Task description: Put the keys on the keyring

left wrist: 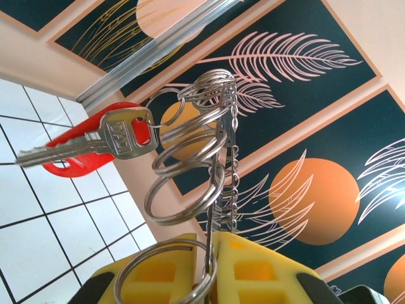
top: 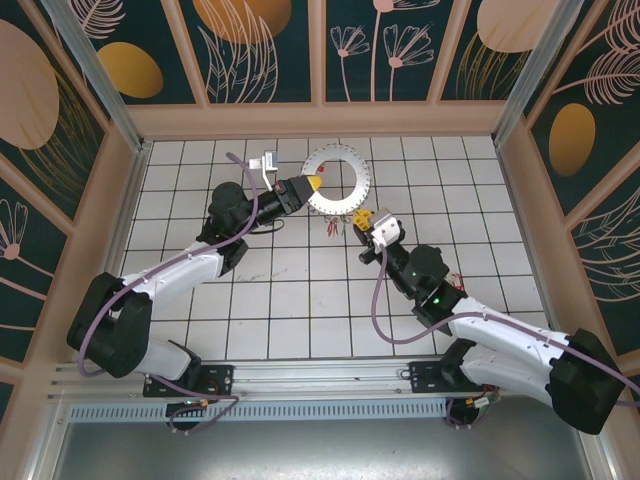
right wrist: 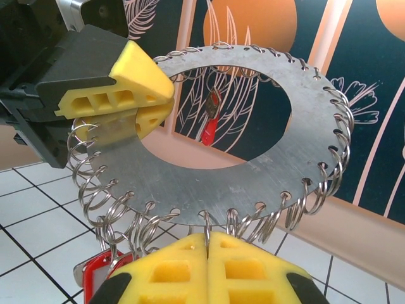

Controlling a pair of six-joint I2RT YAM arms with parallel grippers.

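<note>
The keyring [top: 345,196] is a flat grey disc with a wide hole, its rim lined with wire rings [right wrist: 329,177]. My left gripper [top: 310,184] is shut on its left edge; the plate [left wrist: 223,158] runs edge-on between the yellow fingers [left wrist: 253,266]. A silver key [left wrist: 120,136] with a red tag [left wrist: 73,164] hangs from a ring on the rim. My right gripper [right wrist: 207,237] is shut on one wire ring at the disc's near edge [right wrist: 253,164]. A red tag [right wrist: 101,269] hangs just left of its fingers. More keys [top: 345,222] lie beside that gripper [top: 366,222].
White tiled floor [top: 300,290] spreads between the two arms. Patterned dark panels [top: 270,45] wall the cell at the back and sides. A metal rail [top: 320,375] crosses the near edge by the arm bases.
</note>
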